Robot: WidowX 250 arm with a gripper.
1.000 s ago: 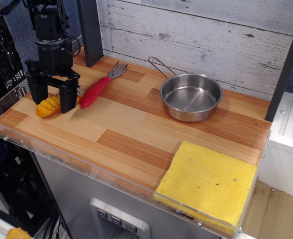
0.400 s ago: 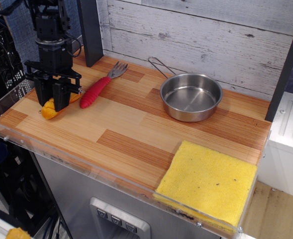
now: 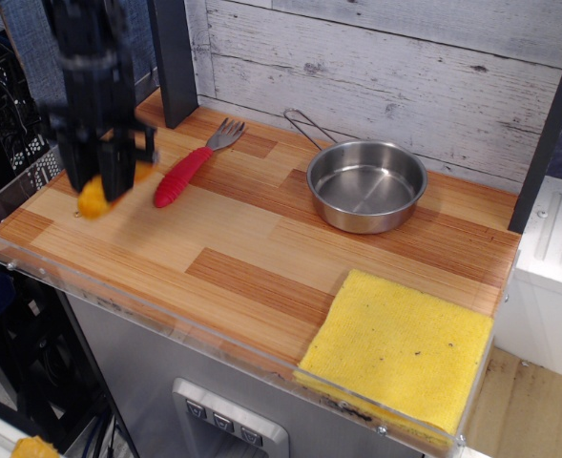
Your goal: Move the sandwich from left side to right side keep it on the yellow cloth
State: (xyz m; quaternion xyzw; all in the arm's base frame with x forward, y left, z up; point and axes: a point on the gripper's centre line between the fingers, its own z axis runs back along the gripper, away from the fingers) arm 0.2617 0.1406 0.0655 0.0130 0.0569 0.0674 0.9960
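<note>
In the single view, the black robot gripper [image 3: 101, 186] hangs over the counter's far-left part, at about ten o'clock from the counter's middle, blurred. Its two dark fingers [image 3: 118, 172] are drawn in close around the small orange-yellow ridged toy sandwich [image 3: 93, 197], which shows as a blurred orange lump low between them with a sliver peeking out on the other side. The blur hides whether the sandwich rests on the wood or hangs just clear of it.

Just beside the gripper, at three o'clock from it, lies the red ribbed-handled fork [image 3: 189, 167] with grey tines pointing toward the back wall; it is apart from the fingers. The round shiny steel pan [image 3: 366, 185] with a wire handle sits near the whitewashed plank wall [image 3: 385, 67], at about one o'clock from the counter's middle.

The square bright yellow fuzzy cloth [image 3: 400, 351] lies in the near-right corner, at about five o'clock, its front edge touching the clear acrylic lip [image 3: 147, 310] that runs along the counter's near edge and round the left side. Its top is bare.

Between the gripper and the cloth the striped wooden countertop [image 3: 252, 258] is open, a wide diagonal lane passing in front of the fork and pan. A dark post [image 3: 174, 59] stands behind the gripper at the back edge.
</note>
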